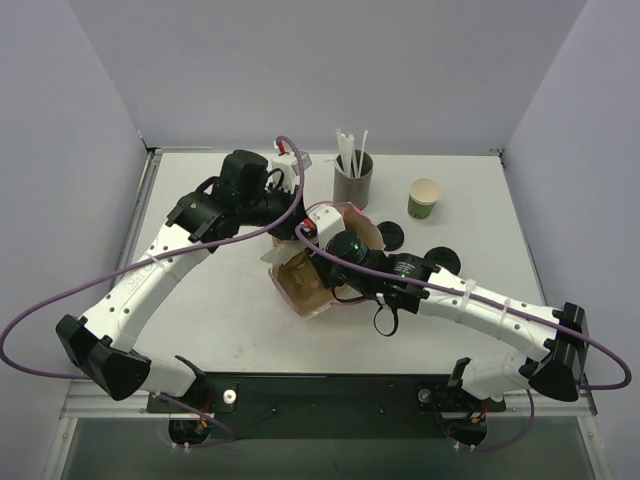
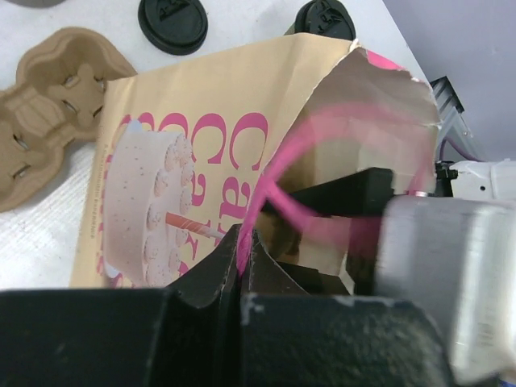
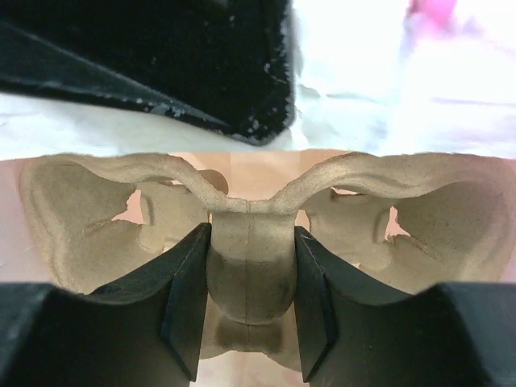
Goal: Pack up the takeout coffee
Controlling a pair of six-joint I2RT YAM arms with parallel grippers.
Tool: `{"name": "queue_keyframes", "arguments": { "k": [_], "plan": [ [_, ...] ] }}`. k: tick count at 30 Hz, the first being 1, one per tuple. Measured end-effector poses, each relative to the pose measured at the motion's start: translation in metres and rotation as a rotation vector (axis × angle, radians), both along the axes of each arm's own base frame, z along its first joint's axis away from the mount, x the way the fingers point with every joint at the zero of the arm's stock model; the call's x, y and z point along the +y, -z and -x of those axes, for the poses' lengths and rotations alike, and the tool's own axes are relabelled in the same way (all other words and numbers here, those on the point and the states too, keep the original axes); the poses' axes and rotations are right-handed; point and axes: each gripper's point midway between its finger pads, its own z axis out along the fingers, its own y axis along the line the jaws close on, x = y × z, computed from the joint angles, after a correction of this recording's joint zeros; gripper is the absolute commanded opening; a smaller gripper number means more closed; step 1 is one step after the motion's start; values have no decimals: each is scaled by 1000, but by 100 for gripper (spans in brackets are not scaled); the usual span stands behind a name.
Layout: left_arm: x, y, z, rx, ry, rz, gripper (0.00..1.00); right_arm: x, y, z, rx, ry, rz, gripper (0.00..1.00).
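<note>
My two white arms meet over the middle of a white table (image 1: pixel 250 335). My left pincer (image 2: pixel 242 247) is closed tight, its tips nipping the edge of a tan paper bag (image 2: pixel 201 105) printed with a pink cake and pink lettering. The bag's ragged mouth gapes just ahead and to the right of those tips, and a pink handle loops across the opening. My right pincer (image 3: pixel 251 266) is narrowed and clamped on the central ridge of a brown moulded cup carrier (image 3: pixel 419 234), with a cup well spreading out to either side of its fingers. From above, the carrier lies inside the bag's open mouth. Back along the arm from the right pincer, on the forearm's far side, a black lid (image 1: pixel 390 237) lies flat on the table, with a second black lid (image 1: pixel 441 260) near it. Well apart from both pincers, toward the far edge, stand a grey cylinder (image 1: pixel 353 183) of white straws and a green cup (image 1: pixel 424 198) with a cream inside.
</note>
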Motion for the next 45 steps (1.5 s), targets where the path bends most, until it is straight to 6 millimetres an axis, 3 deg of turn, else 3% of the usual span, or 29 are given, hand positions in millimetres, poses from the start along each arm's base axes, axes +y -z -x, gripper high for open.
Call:
{"name": "queue_keyframes", "arguments": {
  "k": [9,16,18,25,31,45],
  "plan": [
    [12,39,-3,152,-92,-5,20,0,10,14,98,-24,30,27],
    [16,41,-2,154,-93,-2,43,6,40,16,188,-43,99,26],
    [21,40,-5,136,-102,-10,48,7,40,16,198,-48,99,27],
    [32,25,-7,68,-105,9,52,8,34,13,225,-52,81,26],
    [43,11,-1,-7,-84,11,51,7,40,11,259,-41,95,26],
    [62,28,8,-75,9,-141,51,8,55,16,322,-36,143,26]
  ]
}}
